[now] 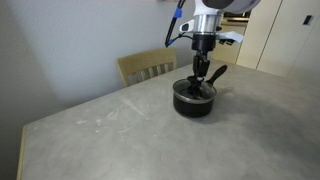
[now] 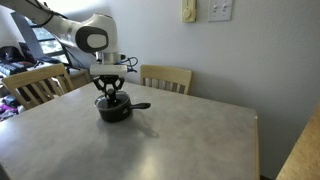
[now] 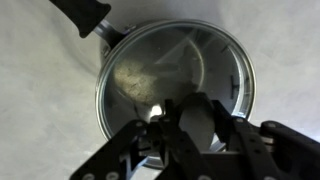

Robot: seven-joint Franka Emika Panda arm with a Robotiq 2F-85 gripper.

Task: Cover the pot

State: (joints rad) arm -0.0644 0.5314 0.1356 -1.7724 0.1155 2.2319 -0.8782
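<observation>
Any lettering on the arm (image 2: 85, 38) or on the wall plates (image 2: 188, 11) is too small to read.

The gripper (image 3: 195, 128) points straight down over the pot (image 1: 193, 103). Its jaws are drawn in on the black knob (image 3: 197, 116) of the glass lid (image 3: 150, 75), pinching it from both sides. The lid, with its bright metal rim, lies over the pot's mouth and lines up with it. Whether it rests fully on the rim cannot be told.

The pot stands on the grey table (image 1: 100, 130), toward the far edge near a wooden chair (image 1: 147, 66). Its long black handle (image 2: 140, 105) sticks out level to one side.

The wrist view looks down through the glass, which catches reflections (the dark inside shows only dimly), and the handle leaves the picture at the upper left corner. This view shows the jaws against the knob; in both exterior views the knob shows at the fingertips.

An exterior view shows pale cabinet doors (image 1: 285, 35) behind the table. Another exterior view shows the arm reaching in from the side and a second chair (image 2: 35, 85) at the table's far left corner, with the wall plates above.
</observation>
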